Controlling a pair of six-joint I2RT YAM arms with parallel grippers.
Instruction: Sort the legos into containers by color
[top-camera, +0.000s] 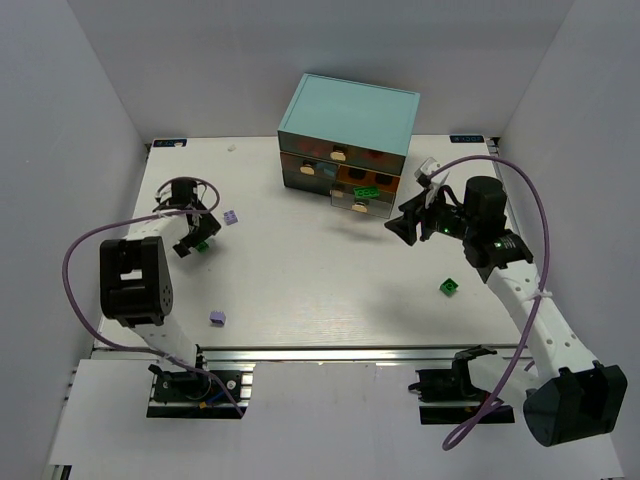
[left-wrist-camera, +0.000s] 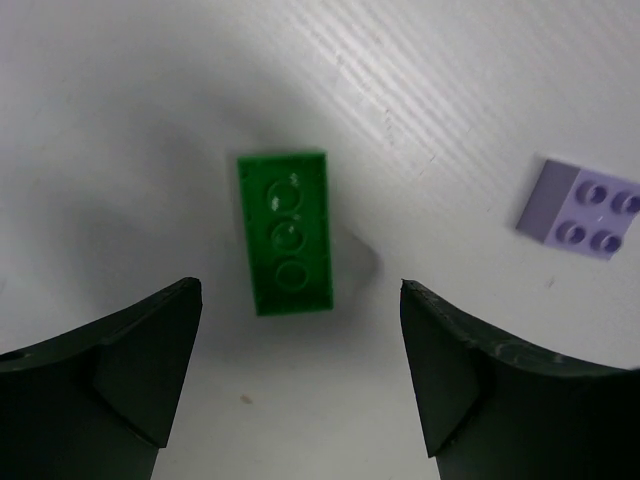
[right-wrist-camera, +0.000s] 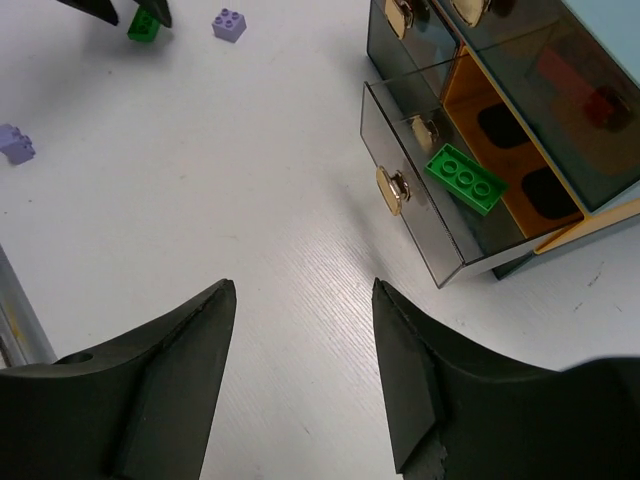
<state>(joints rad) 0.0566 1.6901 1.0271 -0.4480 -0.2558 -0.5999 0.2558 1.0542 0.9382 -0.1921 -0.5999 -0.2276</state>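
Legos (top-camera: 231, 217) are seen loose on the table (top-camera: 300, 280), and one green lego (left-wrist-camera: 285, 232) is framed between the spread fingers of the left gripper (left-wrist-camera: 300, 295) — nothing is pinched, and the piece is touched by neither finger. It lies flat, studs down. A lavender lego (left-wrist-camera: 585, 210) is seen near it, on the right of the left wrist view and apart from the green one. A second lavender lego (top-camera: 217, 318) lies nearer the arm bases, well apart from both. The right gripper (right-wrist-camera: 302, 290) is likewise spread and empty, held over bare table near the cabinet (top-camera: 350, 110). Just beyond its fingers a bottom drawer (right-wrist-camera: 425, 235) stands pulled out, and a green piece (right-wrist-camera: 465, 178) is seen in it, lying at a slant. Something red (right-wrist-camera: 605, 105) shows dimly through a shut drawer's dark front. A small green lego (top-camera: 449, 287) lies on the table beside the right arm — well apart from the cabinet.
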